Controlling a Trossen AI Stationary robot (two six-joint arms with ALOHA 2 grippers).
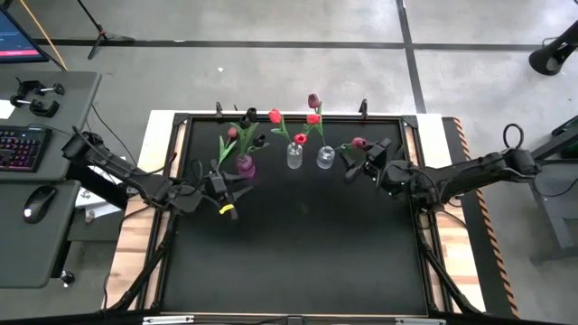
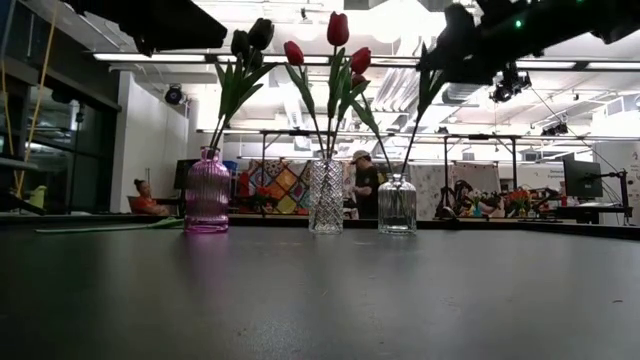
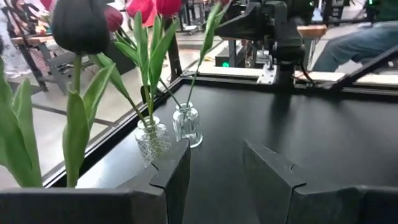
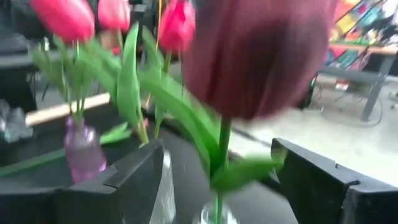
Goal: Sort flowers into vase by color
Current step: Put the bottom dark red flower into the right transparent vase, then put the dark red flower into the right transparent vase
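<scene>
Three vases stand in a row at the table's far middle. The pink vase (image 1: 245, 165) (image 2: 207, 190) holds dark tulips (image 2: 250, 38). The cut-glass vase (image 1: 294, 156) (image 2: 325, 195) holds red tulips (image 2: 338, 28). The plain clear vase (image 1: 325, 158) (image 2: 397, 203) holds a maroon tulip (image 4: 255, 56). My right gripper (image 1: 355, 162) (image 4: 217, 177) is open, one finger on either side of that tulip's stem (image 4: 222, 146) without touching it. My left gripper (image 1: 230, 185) (image 3: 217, 174) stands open just near of the pink vase, nothing between its fingers.
A long green stem (image 2: 105, 226) lies flat on the table left of the pink vase. A raised black rim (image 1: 181, 135) runs around the table. People show in the room beyond the table's far edge. The near half of the black tabletop (image 1: 298, 262) is bare.
</scene>
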